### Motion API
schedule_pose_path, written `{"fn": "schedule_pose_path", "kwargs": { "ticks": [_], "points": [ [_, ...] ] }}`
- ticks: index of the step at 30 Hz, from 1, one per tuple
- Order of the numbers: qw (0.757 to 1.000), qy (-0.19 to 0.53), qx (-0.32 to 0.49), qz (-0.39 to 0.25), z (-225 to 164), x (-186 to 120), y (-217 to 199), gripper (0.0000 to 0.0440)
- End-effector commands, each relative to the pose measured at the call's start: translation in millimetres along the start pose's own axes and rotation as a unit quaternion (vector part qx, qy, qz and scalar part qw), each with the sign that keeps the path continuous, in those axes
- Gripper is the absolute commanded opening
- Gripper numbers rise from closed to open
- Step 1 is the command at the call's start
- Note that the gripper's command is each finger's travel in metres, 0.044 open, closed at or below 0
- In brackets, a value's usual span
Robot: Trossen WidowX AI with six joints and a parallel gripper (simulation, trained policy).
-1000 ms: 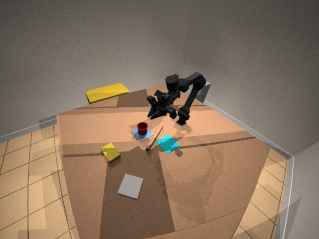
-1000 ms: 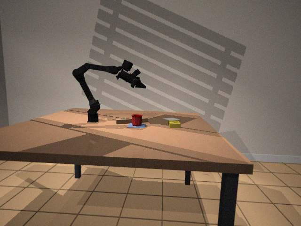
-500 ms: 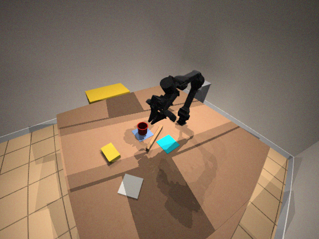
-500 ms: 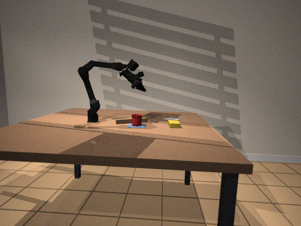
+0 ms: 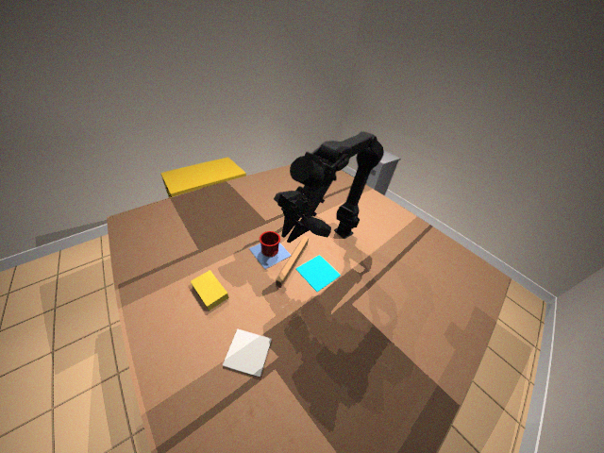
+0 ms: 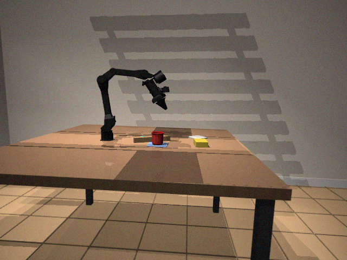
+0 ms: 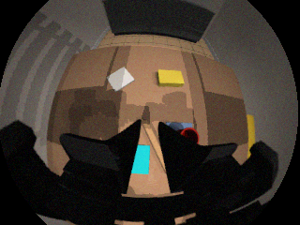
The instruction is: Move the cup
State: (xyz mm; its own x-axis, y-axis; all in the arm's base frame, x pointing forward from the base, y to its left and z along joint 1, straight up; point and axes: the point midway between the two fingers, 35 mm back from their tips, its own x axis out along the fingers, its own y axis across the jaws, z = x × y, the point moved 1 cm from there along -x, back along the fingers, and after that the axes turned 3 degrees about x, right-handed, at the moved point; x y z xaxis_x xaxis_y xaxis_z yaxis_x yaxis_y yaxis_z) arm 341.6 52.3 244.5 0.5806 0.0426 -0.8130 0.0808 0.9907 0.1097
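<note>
From high above, the top view looks down across my worktop (image 5: 194, 322) (image 6: 84, 162) (image 7: 141, 103); the exterior view faces it from the side, low and farther off than my close wrist view, beyond my tool (image 5: 294, 236) (image 6: 166, 108) (image 7: 149, 124). All three share the worktop.

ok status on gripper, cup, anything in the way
Gripper partly open, empty, above table. Red cup upright on blue pad. Wooden stick between pads.

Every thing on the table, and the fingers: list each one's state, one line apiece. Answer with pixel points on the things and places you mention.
Cup (image 5: 269, 244) (image 6: 157, 138) (image 7: 189, 136): upright on the blue pad; contents can't be made out.
Blue pad (image 5: 266, 262) (image 6: 149, 144) (image 7: 187, 126): flat, under the cup.
Cyan pad (image 5: 318, 273) (image 7: 141, 159): flat, bearing nothing.
Stick (image 5: 292, 262) (image 6: 145, 138) (image 7: 154, 144): lying between the pads.
Yellow block (image 5: 209, 289) (image 6: 200, 142) (image 7: 171, 78): lying flat.
White slab (image 5: 247, 352) (image 6: 197, 137) (image 7: 120, 79): lying flat.
Fingers (image 5: 288, 239) (image 6: 166, 109): slightly apart, raised, holding nothing.
</note>
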Motion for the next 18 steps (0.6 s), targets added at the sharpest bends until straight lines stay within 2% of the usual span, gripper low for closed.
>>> {"fn": "schedule_pose_path", "kwargs": {
  "ticks": [1,18],
  "points": [
    [1.0,0.028,-0.006,-0.012,-2,3,-2,0.0116],
    [0.986,0.155,-0.045,-0.053,-15,19,-23,0.011]
  ]
}}
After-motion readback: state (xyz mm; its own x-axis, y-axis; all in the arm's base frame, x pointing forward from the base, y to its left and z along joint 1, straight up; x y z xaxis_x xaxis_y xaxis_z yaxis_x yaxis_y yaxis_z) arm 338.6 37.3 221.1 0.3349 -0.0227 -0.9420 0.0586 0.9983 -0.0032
